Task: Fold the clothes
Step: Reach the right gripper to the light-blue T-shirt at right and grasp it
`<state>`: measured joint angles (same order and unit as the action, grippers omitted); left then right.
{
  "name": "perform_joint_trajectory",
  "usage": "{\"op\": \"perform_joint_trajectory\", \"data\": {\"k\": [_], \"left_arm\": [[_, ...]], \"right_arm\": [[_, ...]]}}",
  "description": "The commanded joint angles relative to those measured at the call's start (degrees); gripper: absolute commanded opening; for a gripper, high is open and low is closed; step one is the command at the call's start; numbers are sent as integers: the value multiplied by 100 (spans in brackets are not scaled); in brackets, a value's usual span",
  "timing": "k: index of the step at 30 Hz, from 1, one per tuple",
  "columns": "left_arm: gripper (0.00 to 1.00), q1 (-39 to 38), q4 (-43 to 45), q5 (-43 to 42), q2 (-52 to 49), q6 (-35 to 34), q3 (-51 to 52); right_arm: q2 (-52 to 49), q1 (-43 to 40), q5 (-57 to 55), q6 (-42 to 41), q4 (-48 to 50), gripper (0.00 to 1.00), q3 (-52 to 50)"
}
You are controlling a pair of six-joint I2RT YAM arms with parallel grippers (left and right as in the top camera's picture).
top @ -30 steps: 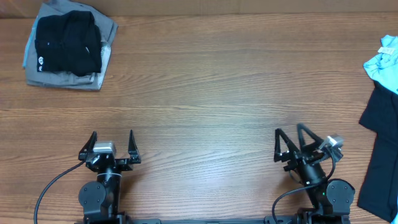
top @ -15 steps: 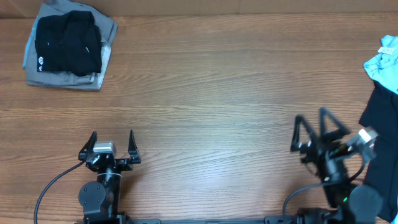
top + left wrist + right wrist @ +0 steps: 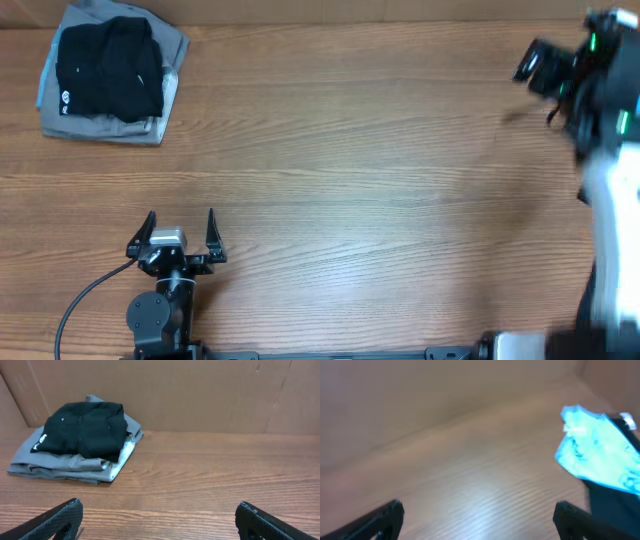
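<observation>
Facing the light blue T-shirt (image 3: 595, 455), the right gripper (image 3: 477, 505) stood wide apart; the left gripper (image 3: 181, 218) did too.

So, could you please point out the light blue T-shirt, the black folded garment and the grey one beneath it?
light blue T-shirt (image 3: 595, 454): right wrist view, crumpled middle.
black folded garment (image 3: 85, 427): left wrist view, top face.
grey folded garment (image 3: 60, 466): left wrist view, front edge.
</observation>
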<state>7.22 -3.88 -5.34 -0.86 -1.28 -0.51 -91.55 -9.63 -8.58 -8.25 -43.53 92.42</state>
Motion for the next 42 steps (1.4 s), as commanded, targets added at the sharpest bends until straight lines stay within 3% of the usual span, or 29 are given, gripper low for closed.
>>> {"op": "perform_joint_trajectory", "data": {"k": [1,5,24,34,39,42], "left_arm": [[100,-7,-13,22,61,92,24],[100,-7,-13,22,61,92,24],[100,-9,-13,22,61,92,24],[100,-9,-13,22,61,92,24],[100,-9,-13,24,61,92,24],[100,-7,-13,22,61,92,24]], "right_arm": [[-1421,-463,-345,273,-796,100,1714],[-2417,-798,-352,380,-1259,100,2699],[-4782,-1484,-1808,1165,520,97,2723],[-5442,-1674,-2087,1322,975,97,2723],[-5549,-1746,-1862,1384,1091,93,2723],[-5635,-1751,-1823,1416,1071,86,2723]]}}
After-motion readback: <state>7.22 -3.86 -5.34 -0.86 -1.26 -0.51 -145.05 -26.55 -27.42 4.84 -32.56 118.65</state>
